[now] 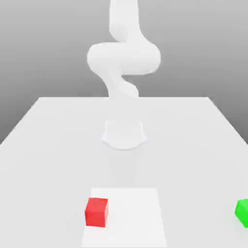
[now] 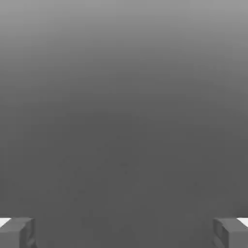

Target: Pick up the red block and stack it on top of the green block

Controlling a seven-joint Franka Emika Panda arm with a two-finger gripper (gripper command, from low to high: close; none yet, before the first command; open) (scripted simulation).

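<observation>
Gripper [image 2: 124, 232] jaws wide apart, holding nothing: task not yet begun.
One arm [image 1: 123, 58] rises at upper centre of the exterior view; one table [image 1: 48, 140] spans the lower half; one red block [image 1: 97, 212] sits lower left of centre, one green block [image 1: 242, 212] at the right edge, well apart. Pick, carry and stack all remain.

Your arm [image 1: 123, 58] is plain matte white throughout, built of smooth, rounded, tube-like links that swell into a fat horizontal cylinder at its middle. Its round white base [image 1: 124, 133] flares out like a low collar on the surface. Your tool [image 2: 124, 232] ends in two blocky mid-grey fingertips [image 2: 17, 232], square-edged, each with a bright white facet at its outer upper corner and a darker inner face.
</observation>
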